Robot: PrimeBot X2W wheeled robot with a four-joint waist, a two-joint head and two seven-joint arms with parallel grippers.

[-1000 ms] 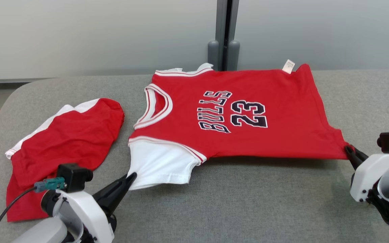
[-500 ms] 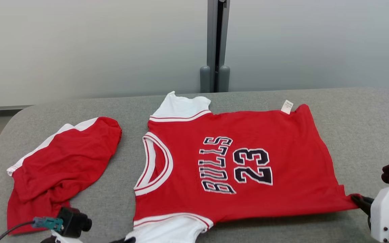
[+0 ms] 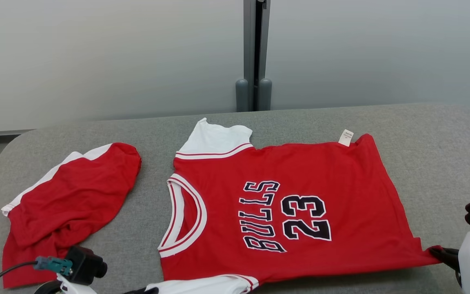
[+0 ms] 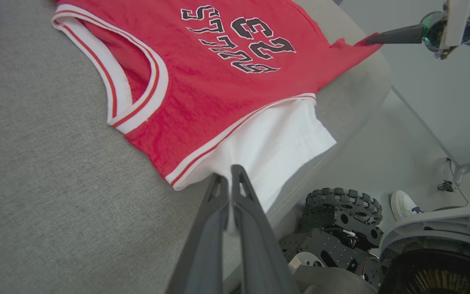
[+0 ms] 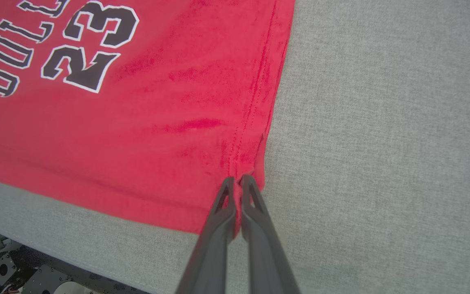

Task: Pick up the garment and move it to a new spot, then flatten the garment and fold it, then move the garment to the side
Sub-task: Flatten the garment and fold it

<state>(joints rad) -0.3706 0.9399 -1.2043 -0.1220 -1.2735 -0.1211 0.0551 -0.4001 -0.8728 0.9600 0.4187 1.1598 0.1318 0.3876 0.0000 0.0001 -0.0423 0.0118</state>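
**Head view.** A red jersey (image 3: 284, 212) is spread flat on the grey surface (image 3: 422, 134), with the collar toward 9 o'clock and the hem toward 3 o'clock. "BULLS 23" is printed across the chest. A white far sleeve (image 3: 214, 138) is laid out at the jersey's 11 o'clock, and a small white label (image 3: 346, 137) is turned up at the far hem corner, about 1 o'clock. Red-and-white shorts (image 3: 67, 204) are bunched at 9 o'clock of the jersey, apart from it. A grey post (image 3: 253, 55) is seen at 12 o'clock behind the surface. The left end effector (image 3: 149, 290) is glimpsed at the bottom edge, at the jersey's 7 o'clock, against the white near sleeve (image 3: 202, 283). The right end effector (image 3: 435, 251) is placed at the jersey's 4 o'clock, at the near hem corner.

**Left wrist view.** The left end effector's fingers are pressed together on the near sleeve, and white cloth is caught between them. The sleeve is draped at the surface's edge. The right end effector is seen at 1 o'clock, clamped on the red corner. Black wheels (image 4: 343, 204) and a shoe (image 4: 404, 204) are seen on the floor at 4 o'clock.

**Right wrist view.** The right end effector's fingers are closed together, with the red hem corner pinched between the tips. The jersey is spread toward 10 o'clock, and bare surface lies at 3 o'clock.
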